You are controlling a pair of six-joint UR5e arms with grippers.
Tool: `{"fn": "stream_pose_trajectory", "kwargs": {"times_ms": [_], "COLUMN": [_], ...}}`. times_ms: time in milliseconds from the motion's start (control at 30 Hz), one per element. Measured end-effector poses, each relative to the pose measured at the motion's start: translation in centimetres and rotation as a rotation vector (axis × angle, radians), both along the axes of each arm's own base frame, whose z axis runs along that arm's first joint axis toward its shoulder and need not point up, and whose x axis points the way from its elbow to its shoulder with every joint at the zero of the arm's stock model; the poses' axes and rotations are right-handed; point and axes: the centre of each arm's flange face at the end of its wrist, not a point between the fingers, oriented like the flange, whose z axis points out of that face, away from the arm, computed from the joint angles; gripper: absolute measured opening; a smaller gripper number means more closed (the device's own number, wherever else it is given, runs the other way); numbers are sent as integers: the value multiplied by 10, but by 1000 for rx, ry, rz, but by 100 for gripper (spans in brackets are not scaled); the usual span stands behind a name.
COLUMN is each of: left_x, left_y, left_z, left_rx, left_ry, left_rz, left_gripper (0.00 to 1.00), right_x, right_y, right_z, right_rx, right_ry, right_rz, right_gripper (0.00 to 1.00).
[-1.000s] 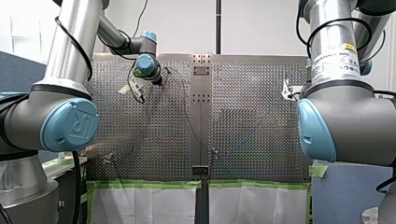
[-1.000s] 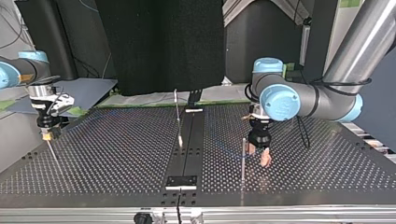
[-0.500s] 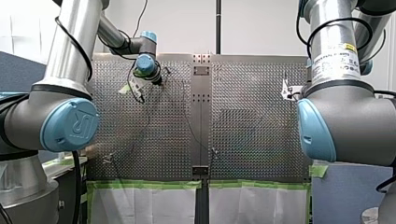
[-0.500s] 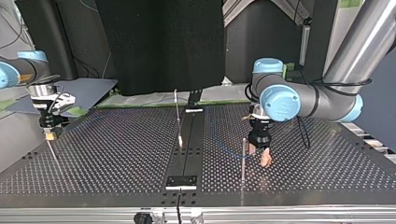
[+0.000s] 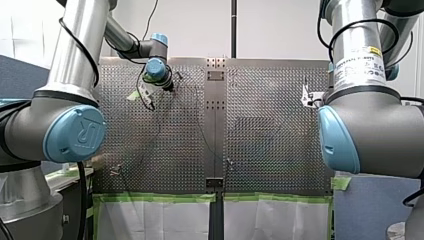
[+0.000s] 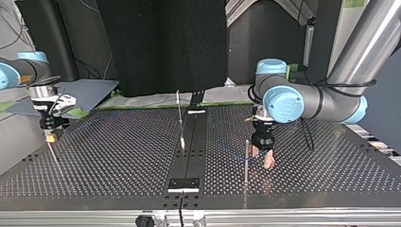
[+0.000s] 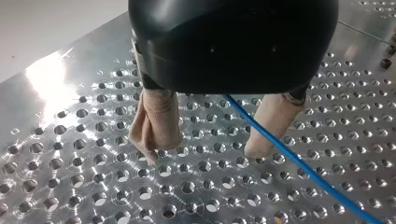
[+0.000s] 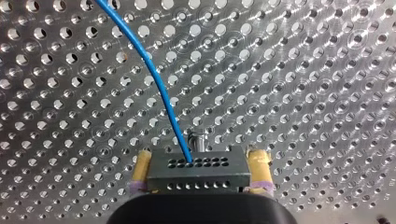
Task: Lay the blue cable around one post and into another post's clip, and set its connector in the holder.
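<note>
My right gripper (image 8: pixel 200 161) is clamped on the connector (image 8: pixel 196 176), its yellow pads (image 8: pixel 141 169) pressing on both ends. It sits low over the table (image 6: pixel 118 156), close to the side edge at the top view's left. The blue cable (image 8: pixel 161 88) leaves the connector's face and curves away across the holes. My left gripper (image 7: pixel 205 154) stands wide, with its beige pads (image 7: pixel 156 121) down close to the table. The cable runs loose between them, nearer one pad, and as far as I can see it touches neither. In the top view this gripper hangs just beside a thin post (image 6: pixel 246 158), on the half of the table toward that view's right edge. The step in hand looks like taking hold of the cable to lead it round that post. To do it well, centre the cable between the pads before closing, and grip lightly enough that it can slide. Stay low, so the cable meets the post's shaft and does not ride over its top, and steer the pads clear of the post. The right arm should give slack, since a taut line could twist the connector in its grip
</note>
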Motion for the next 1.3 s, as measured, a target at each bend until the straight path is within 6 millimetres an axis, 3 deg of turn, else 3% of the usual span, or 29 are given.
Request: {"fn": "stream_pose_trajectory", "kwargs": {"times_ms": [33, 67, 100, 133, 167, 233, 1300], "left_x": [0, 0, 0, 0, 0, 0, -1], "left_y": [0, 0, 0, 0, 0, 0, -1], "left_z": [0, 0, 0, 0, 0, 0, 0], "left_rx": [0, 0, 0, 0, 0, -1, -71], "left_ry": [0, 0, 0, 0, 0, 1, 6], "left_rz": [0, 0, 0, 0, 0, 0, -9], "left_gripper": [100, 100, 100, 100, 100, 100, 100], "right_x": [0, 0, 0, 0, 0, 0, 0], "right_y": [0, 0, 0, 0, 0, 0, 0], "right_z": [0, 0, 0, 0, 0, 0, 0], "right_rx": [0, 0, 0, -1, 0, 0, 0], "right_ry": [0, 0, 0, 0, 0, 0, 0], "right_rz": [0, 0, 0, 0, 0, 0, 0], "right_gripper": [46, 46, 56, 76, 76, 100, 100]}}
